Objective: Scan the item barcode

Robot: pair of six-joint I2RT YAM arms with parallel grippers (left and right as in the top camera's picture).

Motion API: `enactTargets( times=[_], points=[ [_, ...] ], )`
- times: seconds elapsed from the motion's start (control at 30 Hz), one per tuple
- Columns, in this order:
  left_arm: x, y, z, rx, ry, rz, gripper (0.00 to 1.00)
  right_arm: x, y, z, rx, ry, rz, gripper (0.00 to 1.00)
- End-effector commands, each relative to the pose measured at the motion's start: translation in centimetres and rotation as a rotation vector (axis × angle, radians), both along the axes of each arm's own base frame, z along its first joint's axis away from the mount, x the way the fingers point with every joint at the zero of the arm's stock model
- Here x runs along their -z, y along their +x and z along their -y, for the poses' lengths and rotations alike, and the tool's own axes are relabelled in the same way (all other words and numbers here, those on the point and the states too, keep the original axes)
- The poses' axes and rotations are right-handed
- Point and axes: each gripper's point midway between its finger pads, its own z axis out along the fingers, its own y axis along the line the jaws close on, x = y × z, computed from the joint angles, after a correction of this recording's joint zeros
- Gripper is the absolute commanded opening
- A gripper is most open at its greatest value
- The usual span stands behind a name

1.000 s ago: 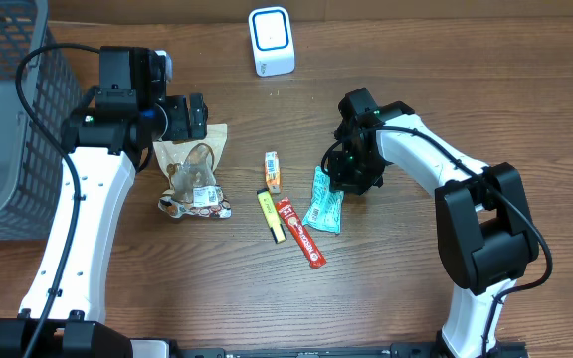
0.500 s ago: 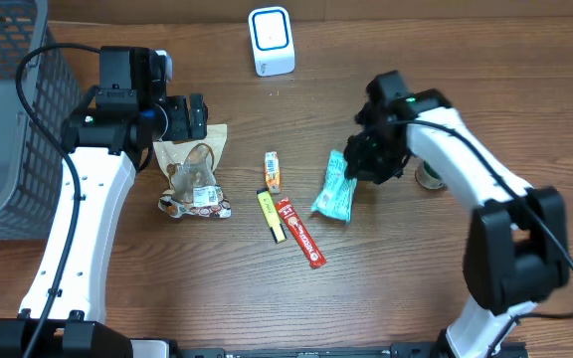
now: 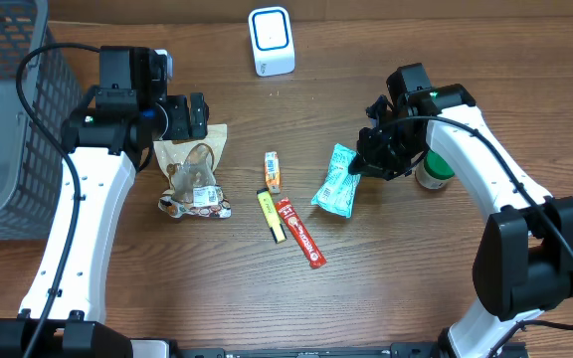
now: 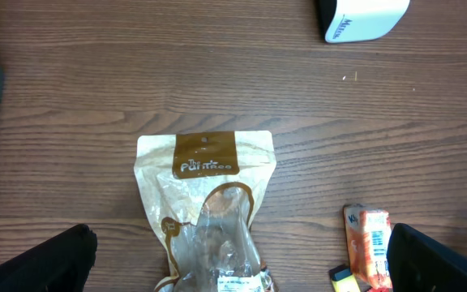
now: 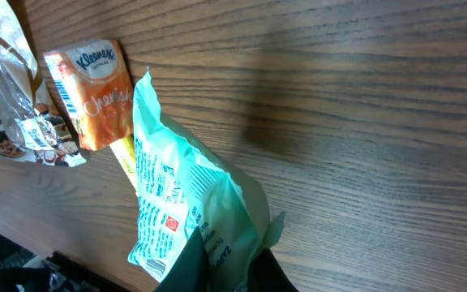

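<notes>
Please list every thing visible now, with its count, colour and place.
scanner: 1, white and blue, top centre
basket: 1, grey wire, far left
pouch: 1, brown with clear window, below left gripper
tissue pack: 1, orange, centre
yellow highlighter: 1, yellow, next to tissue pack
red bar: 1, red, beside yellow highlighter
mint packet: 1, pale green, in right gripper
round container: 1, white and green, beside right arm
table: 1, brown wood, under everything
left gripper: 1, black, open, over pouch
right gripper: 1, black, shut on mint packet

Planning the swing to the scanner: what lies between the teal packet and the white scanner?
Only bare table, by the overhead view, between the teal packet and the white scanner.
</notes>
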Motion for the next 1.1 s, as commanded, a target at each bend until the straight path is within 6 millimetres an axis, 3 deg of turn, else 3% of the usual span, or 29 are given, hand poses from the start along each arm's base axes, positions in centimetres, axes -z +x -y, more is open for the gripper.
enactTargets(
  times=[0.0, 0.17, 0.3, 0.4, 0.53, 0.6, 1.07],
  points=[
    [-0.1, 0.3, 0.5, 0.008, -0.027, 0.006, 1.0, -1.5, 0.5, -0.4, -0.006, 0.035, 0.036, 0.04],
    [0.2, -0.8, 2.8, 0.078, -0.138, -0.041, 1.0, -1.4, 0.2, -0.3, -0.006, 0.032, 0.024, 0.04],
    [-0.3, -2.0, 6.1, 0.215, -0.295, -0.069, 1.0, -1.4, 0.0, -0.3, -0.006, 0.032, 0.013, 0.04],
    [-0.5, -3.1, 7.6, 0.281, -0.37, -0.101, 1.0, -2.4, -0.7, -1.9, -0.085, 0.142, 0.023, 0.04],
    [-0.1, -4.4, 8.0, 0.291, -0.398, -0.158, 0.95, -4.7, -1.8, -4.2, -0.175, 0.347, 0.026, 0.04],
    [0.2, -4.9, 7.9, 0.303, -0.39, -0.176, 0.89, -4.9, -2.0, -4.1, -0.166, 0.365, 0.012, 0.04],
    [0.6, -5.8, 8.1, 0.302, -0.386, -0.217, 0.92, -4.9, -2.2, -3.3, -0.138, 0.359, -0.019, 0.04]
  ],
)
